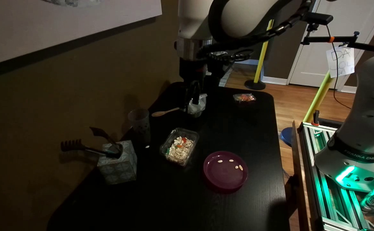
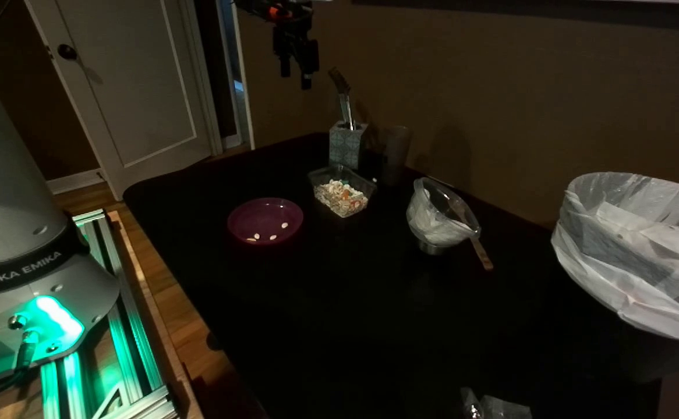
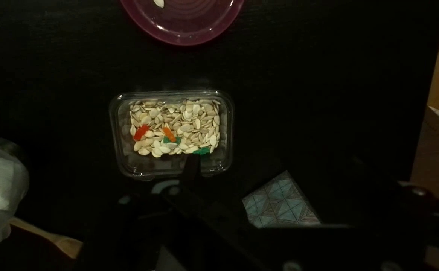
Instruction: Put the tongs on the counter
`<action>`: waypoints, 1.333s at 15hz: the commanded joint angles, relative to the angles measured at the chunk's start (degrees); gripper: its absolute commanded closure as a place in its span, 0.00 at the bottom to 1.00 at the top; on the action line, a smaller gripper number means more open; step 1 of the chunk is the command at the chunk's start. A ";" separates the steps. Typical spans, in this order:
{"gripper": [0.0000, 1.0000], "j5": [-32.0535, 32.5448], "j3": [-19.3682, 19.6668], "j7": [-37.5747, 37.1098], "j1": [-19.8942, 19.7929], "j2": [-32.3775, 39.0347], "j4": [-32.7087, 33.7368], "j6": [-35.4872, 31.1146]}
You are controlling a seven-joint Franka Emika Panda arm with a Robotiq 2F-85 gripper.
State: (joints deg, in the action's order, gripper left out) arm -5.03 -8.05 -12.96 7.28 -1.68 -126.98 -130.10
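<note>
The tongs (image 1: 110, 138) stand in the opening of a patterned tissue box; two arms with dark heads fan out from it. Their silvery arms show in an exterior view (image 2: 346, 110). In the wrist view the tongs are hidden behind the gripper body. The counter is the long black tabletop (image 1: 187, 205), also seen in an exterior view (image 2: 374, 314) and the wrist view (image 3: 317, 94). My gripper (image 2: 296, 81) hangs high above the counter, apart from the tongs, its fingers parted with nothing between them. It also shows in an exterior view (image 1: 191, 106).
The tissue box (image 1: 118, 165) stands near the wall, beside a tall clear cup (image 1: 139, 120). A clear container of seeds (image 3: 172, 171), a purple-pink plate (image 2: 265, 215), a lined bowl (image 2: 438, 224) and a wooden spoon (image 1: 163, 113) are nearby. A bin (image 2: 625, 250) has a white liner.
</note>
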 commanded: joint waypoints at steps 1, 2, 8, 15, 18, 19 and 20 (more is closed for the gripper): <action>0.00 0.01 0.10 0.00 0.09 0.07 0.13 0.16; 0.00 0.01 0.10 0.00 0.08 -0.01 0.16 0.16; 0.00 -0.99 0.28 0.52 -0.06 1.23 0.09 -5.79; 0.00 -5.68 0.26 5.92 -0.31 10.42 2.65 -22.72; 0.00 -10.19 -1.57 13.35 -0.93 15.69 5.31 -28.36; 0.00 -10.16 -2.04 14.85 -0.98 17.27 6.36 -29.56; 0.00 -9.42 -2.30 15.80 -0.94 18.61 7.30 -30.56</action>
State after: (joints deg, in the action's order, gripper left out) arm -13.24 -8.61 -1.57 7.07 11.87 -123.57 -157.87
